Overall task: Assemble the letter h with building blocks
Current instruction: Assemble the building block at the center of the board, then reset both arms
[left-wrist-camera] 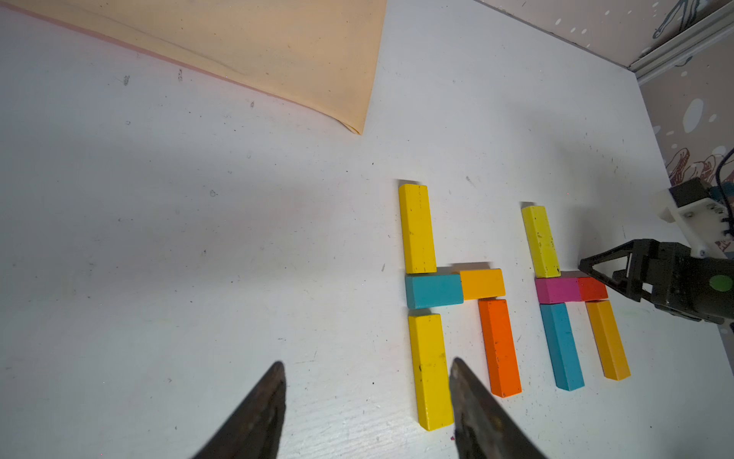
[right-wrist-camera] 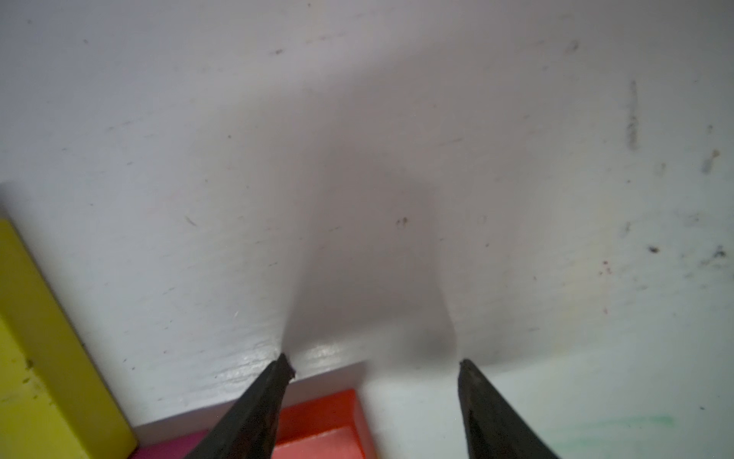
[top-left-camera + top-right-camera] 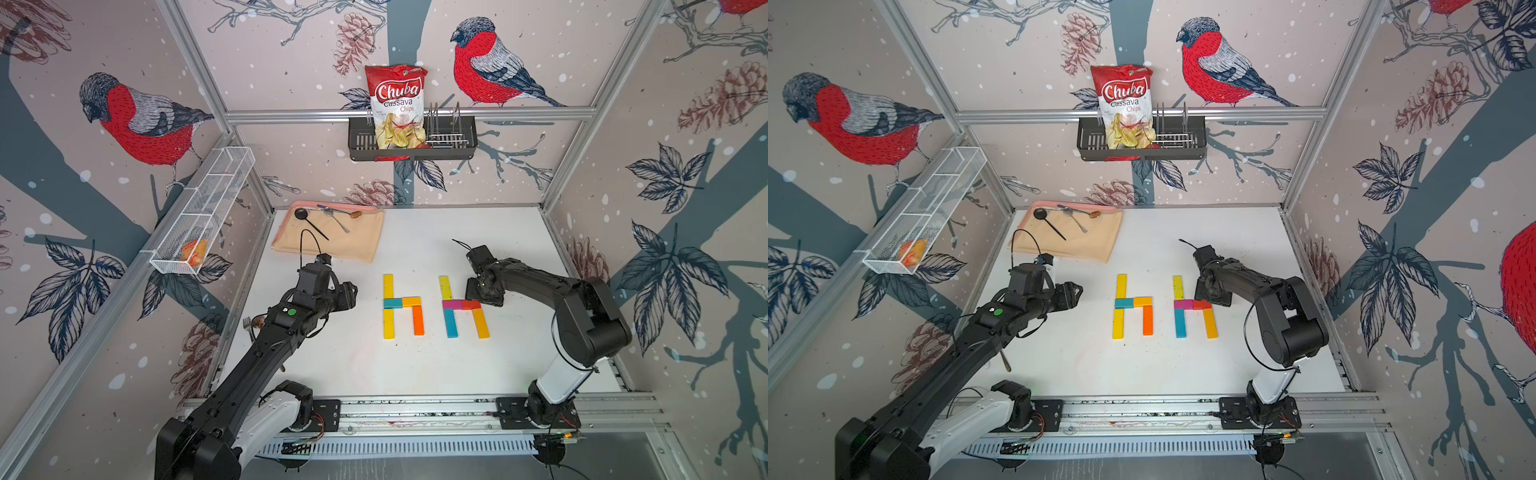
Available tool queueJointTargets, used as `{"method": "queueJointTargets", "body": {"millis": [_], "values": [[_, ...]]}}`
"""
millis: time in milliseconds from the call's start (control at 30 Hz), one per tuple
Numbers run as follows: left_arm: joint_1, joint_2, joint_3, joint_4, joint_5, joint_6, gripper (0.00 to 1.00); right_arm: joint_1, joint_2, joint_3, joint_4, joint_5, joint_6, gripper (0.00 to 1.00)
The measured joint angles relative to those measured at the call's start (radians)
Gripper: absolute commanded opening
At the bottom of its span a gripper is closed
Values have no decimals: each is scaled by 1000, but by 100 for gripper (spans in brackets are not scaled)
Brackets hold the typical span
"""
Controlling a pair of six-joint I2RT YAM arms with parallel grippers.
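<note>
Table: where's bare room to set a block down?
Bare: near strip from left h and right h to the front rail; far stretch right of the cloth. Crowded: gap between them; right gripper by the red block.

Robot-lab test cell. A white table (image 3: pixel 415 365) is boxed in by an aluminium frame (image 3: pixel 291 115) carrying bird-print wall panels (image 3: pixel 685 208). Along the table's near edge, a mounting rail (image 3: pixel 415 409) bears the left arm (image 3: pixel 266 345) and the right arm (image 3: pixel 582 316). On the panel behind the table hangs a black basket (image 3: pixel 449 153) holding a chips bag (image 3: pixel 397 104).
</note>
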State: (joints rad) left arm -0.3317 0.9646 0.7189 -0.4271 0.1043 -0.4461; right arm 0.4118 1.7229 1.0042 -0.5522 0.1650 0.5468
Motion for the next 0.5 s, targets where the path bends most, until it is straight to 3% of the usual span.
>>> {"method": "queueJointTargets", "body": {"millis": [267, 500], "values": [[0, 4, 0, 0, 0, 0, 64, 2, -29, 86, -24, 10, 0, 79], [0, 0, 19, 0, -2, 0, 67, 49, -267, 85, -27, 37, 8, 86]]}}
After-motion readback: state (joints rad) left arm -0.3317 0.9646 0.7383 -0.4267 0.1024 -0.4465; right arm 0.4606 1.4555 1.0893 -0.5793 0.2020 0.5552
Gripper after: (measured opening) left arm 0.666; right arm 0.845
